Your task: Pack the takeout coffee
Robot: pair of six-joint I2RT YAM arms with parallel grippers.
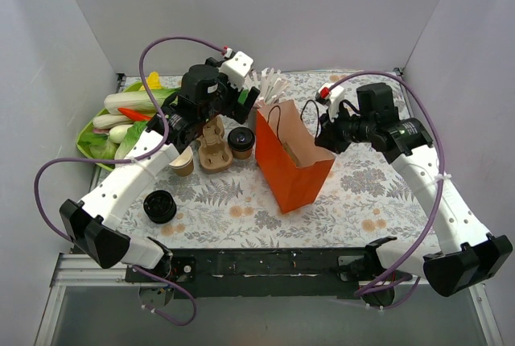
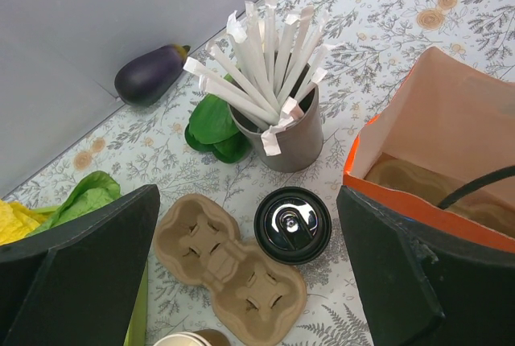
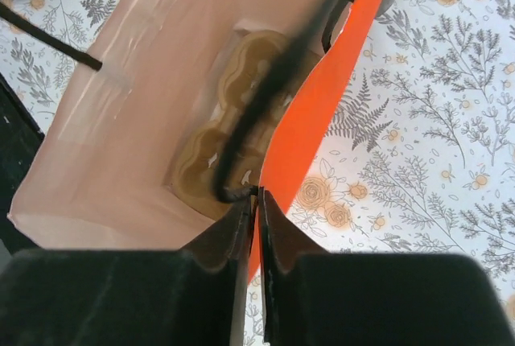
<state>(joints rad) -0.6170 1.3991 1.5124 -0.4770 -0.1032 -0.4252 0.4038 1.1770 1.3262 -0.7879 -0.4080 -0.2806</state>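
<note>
Black-lidded takeout coffee [image 2: 292, 224]: directly below left gripper [image 2: 246, 229] (jaws spread wide, empty); centre over lid before closing; right gripper [image 3: 256, 201] pinched onto orange bag [image 3: 322, 121] rim.

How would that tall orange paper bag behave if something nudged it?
The orange paper bag looks thin-walled, so it would probably flex and crumple. It stands tall and narrow, so a push near the top may tip it, though the brown moulded-pulp tray on its floor and the right gripper pinching its rim likely steady it.
</note>
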